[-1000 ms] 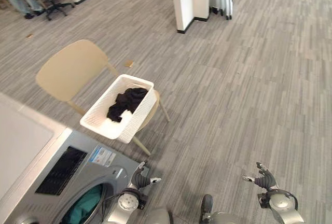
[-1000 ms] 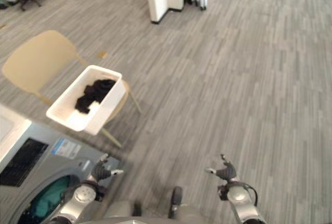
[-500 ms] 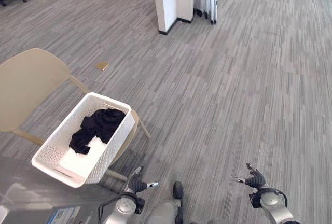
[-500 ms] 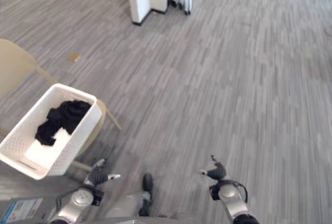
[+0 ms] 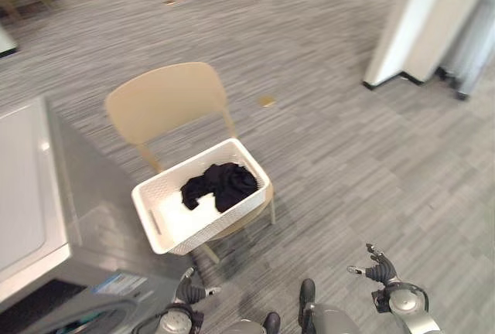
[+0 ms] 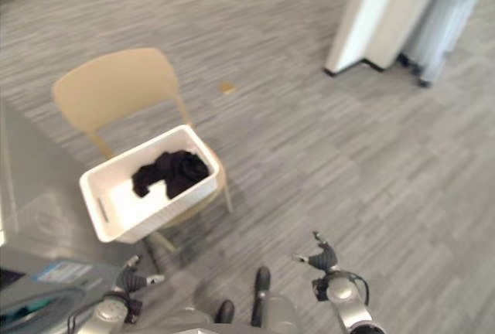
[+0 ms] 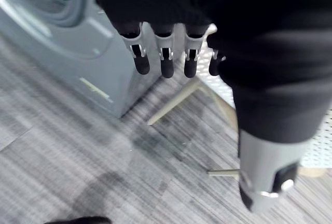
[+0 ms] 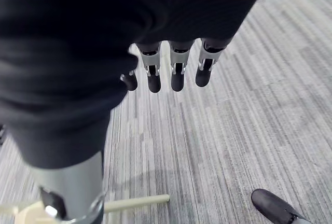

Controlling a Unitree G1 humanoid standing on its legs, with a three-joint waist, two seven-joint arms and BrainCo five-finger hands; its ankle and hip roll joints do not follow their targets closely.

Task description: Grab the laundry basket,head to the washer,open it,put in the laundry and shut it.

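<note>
Left eye view: basket [image 5: 166, 222] sits on the chair [image 5: 166, 102]; both hands [image 5: 188, 294] [image 5: 377, 274] hang relaxed, empty. Reach each end's rim, lift level.

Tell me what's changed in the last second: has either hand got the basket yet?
No. The head camera and both hands swung; the white basket sits on the tan chair with the dark laundry inside. Left hand and right hand stay low, open and empty beside the washer.
</note>
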